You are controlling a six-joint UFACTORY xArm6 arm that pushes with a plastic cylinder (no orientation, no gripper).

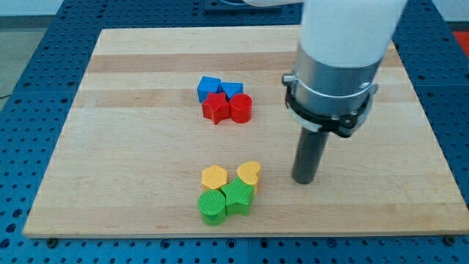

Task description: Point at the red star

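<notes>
You see the wooden bench (132, 169) from above and a little from the front. Your task block, the red star (215, 108), lies in the upper middle of the bench, at the view's left of the arm. It belongs to a tight group of four: a red cylinder (241, 108) touches it on the view's right, a blue cube (209, 87) sits just above it, and a second blue block (232, 90), whose shape I cannot make out well, sits above the cylinder.

A second group lies near the view's bottom: a yellow hexagon (214, 177), a yellow heart (249, 173), a green cylinder (212, 207) and a green star (238, 196), all pressed close together.

The arm has no end effector that can spread or pinch, only the dark rod. My tip (304, 180) rests on the bench at the view's right of the yellow heart, near it but apart. It is well apart from the red star, lower and to the view's right.
</notes>
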